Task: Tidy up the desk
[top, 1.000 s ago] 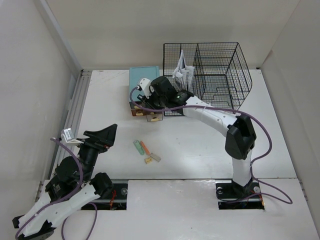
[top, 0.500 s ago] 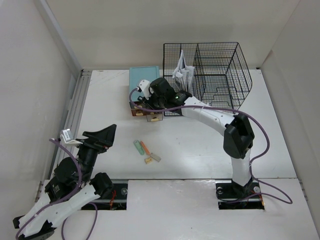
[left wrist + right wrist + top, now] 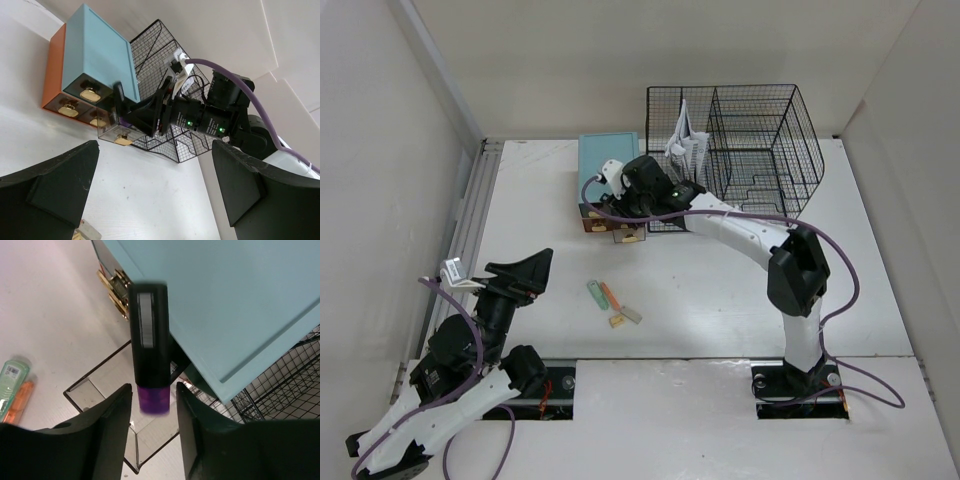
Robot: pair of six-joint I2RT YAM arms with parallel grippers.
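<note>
The white desk (image 3: 720, 290) holds a teal drawer box (image 3: 605, 160) with one clear drawer (image 3: 628, 235) pulled out. My right gripper (image 3: 622, 198) hovers over that drawer. In the right wrist view its fingers stand apart on either side of a black marker with a purple end (image 3: 148, 340), with a small gap on each side, above the open drawer (image 3: 100, 390). The marker looks blurred. My left gripper (image 3: 525, 272) is open and empty above the desk's front left; its wrist view (image 3: 155, 150) looks toward the drawer box (image 3: 97, 55).
A black wire rack (image 3: 750, 150) with papers (image 3: 685, 145) stands behind the right arm. A green item (image 3: 596, 293), an orange item (image 3: 610, 296), a grey piece (image 3: 631, 315) and a small tan piece (image 3: 616, 321) lie mid-desk. A metal rail (image 3: 470, 230) runs along the left edge.
My right wrist has shifted slightly over the drawer box. The left arm and the loose items have not moved.
</note>
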